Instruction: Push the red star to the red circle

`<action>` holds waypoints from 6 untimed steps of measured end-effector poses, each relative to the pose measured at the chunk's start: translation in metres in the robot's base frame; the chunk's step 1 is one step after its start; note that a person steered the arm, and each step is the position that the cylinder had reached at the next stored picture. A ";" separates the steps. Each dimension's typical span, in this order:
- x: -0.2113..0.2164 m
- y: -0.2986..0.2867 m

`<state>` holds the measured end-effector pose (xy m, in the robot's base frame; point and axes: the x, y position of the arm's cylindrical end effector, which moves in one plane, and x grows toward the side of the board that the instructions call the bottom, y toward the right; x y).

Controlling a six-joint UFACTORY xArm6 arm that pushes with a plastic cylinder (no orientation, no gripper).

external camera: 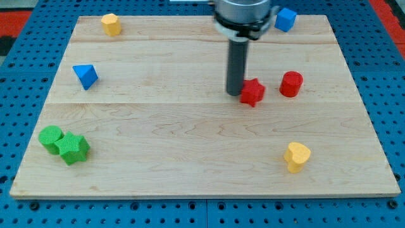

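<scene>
The red star lies right of the board's middle. The red circle stands a short way to the star's right, with a small gap between them. My tip is the lower end of the dark rod and rests on the board against the star's left side.
A blue cube sits at the view's top right, a yellow block at the top left. A blue triangle lies at the left. A green circle and green star touch at bottom left. A yellow heart lies at bottom right.
</scene>
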<state>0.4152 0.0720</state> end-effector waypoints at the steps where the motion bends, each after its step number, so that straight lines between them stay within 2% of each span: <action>1: 0.001 0.008; 3: 0.015 -0.010; 4: 0.025 0.016; 6: 0.021 0.025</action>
